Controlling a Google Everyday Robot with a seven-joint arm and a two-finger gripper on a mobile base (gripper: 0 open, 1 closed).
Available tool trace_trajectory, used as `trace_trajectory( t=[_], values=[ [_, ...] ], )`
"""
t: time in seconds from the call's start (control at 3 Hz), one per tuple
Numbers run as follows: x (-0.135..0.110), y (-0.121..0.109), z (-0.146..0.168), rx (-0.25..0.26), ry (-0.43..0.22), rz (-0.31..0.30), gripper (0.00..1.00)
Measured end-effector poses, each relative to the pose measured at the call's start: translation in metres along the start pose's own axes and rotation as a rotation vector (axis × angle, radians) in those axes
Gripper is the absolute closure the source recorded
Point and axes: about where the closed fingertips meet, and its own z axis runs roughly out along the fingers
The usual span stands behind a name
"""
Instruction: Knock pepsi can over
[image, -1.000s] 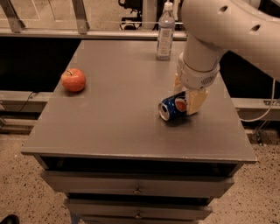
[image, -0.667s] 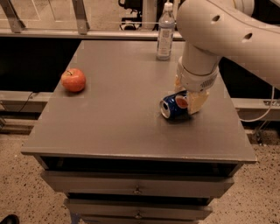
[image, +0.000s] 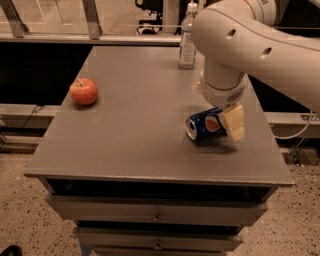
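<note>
The pepsi can (image: 204, 125), dark blue with a round red-white-blue logo, lies on its side on the grey table (image: 135, 125), right of the middle, with its silver top facing left. My gripper (image: 230, 125) hangs from the big white arm straight down at the can's right end and is against it or just beside it.
A red apple (image: 84, 91) sits near the table's left edge. A clear plastic water bottle (image: 188, 38) stands at the back edge, just behind the arm. The table's right edge is close to the gripper. Drawers are below the tabletop.
The arm's upper part has swung a little left and forward. The can stays lying on its side in about the same spot.
</note>
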Motion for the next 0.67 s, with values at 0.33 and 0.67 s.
trace_trajectory(
  t=[0.33,0.67],
  values=[
    [0.010,-0.005,-0.005,-0.046,-0.027,0.024,0.00],
    [0.035,0.010,-0.003,-0.137,-0.109,0.106,0.00]
  ],
)
